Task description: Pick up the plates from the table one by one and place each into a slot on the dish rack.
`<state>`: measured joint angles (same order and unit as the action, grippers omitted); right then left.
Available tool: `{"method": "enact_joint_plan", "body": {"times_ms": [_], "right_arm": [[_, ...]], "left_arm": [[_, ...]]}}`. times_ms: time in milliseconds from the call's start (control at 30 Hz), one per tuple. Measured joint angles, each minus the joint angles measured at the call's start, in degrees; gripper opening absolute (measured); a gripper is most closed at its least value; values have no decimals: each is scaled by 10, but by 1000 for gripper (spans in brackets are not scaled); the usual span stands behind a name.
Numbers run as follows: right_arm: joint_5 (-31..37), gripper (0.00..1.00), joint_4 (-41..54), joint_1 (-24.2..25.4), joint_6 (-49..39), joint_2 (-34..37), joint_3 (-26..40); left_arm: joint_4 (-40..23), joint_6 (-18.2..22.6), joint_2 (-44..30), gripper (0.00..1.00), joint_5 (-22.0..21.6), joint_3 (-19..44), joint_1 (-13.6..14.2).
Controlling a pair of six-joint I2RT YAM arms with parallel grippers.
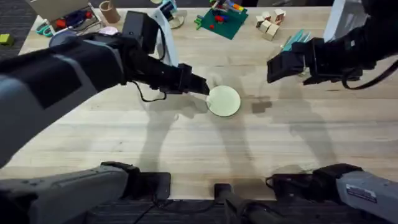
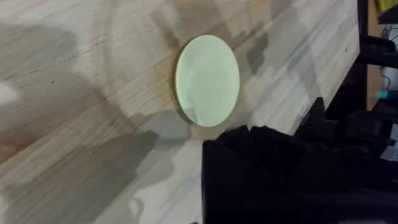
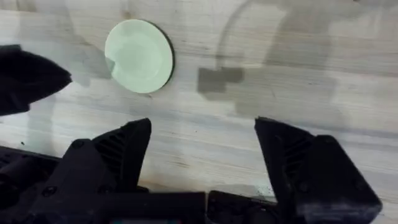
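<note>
Cream plate (image 1: 223, 101) lies flat mid-table (image 1: 186, 143), so an edge approach is needed. Left gripper (image 1: 202, 88) hovers near its rim; jaw state unclear. Right gripper (image 3: 202, 155) hovers apart, jaws spread wide, empty.

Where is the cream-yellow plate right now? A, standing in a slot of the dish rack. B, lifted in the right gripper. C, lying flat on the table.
C: the cream-yellow plate lies flat on the bare table, with the left gripper in the air near its edge and the right gripper open, away from it.
</note>
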<state>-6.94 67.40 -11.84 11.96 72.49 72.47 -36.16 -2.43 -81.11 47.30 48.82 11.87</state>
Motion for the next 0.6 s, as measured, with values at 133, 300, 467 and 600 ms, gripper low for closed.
{"method": "enact_joint_plan", "body": {"times_ms": [133,300,467,600], "right_arm": [[0,996,0,0,0,0,0],[0,995,1,0,0,0,0],[0,996,3,0,0,0,0],[0,996,3,0,0,0,0]], "left_arm": [[19,-2,-29,43,14,-2,0],[42,-4,-73,43,24,-2,0],[67,-5,-110,43,26,-3,0],[87,-5,-133,43,36,-3,1]]}}
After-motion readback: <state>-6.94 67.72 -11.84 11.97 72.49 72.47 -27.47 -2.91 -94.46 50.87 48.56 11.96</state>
